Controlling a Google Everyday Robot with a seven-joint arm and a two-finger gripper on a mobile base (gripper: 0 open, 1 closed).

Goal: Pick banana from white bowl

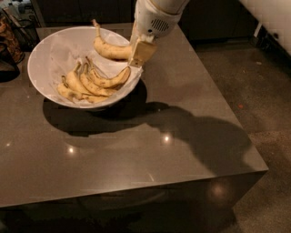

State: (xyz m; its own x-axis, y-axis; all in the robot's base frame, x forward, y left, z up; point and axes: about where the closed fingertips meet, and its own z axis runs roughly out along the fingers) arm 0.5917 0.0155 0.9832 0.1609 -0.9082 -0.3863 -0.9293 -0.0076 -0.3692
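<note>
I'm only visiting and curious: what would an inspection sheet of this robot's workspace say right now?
Surface: dark glossy table, showing light reflections and a large shadow.
Job's things: banana held up by the gripper over the white bowl, at its far side, stem pointing up-left.
Clutter: smaller bananas in the bowl's near side; dark objects at the picture's left edge.
Grippers: gripper at the banana's right end, over the bowl's right rim.
Cables: nothing seen.
Surroundings: floor to the right; dark cabinets behind.
</note>
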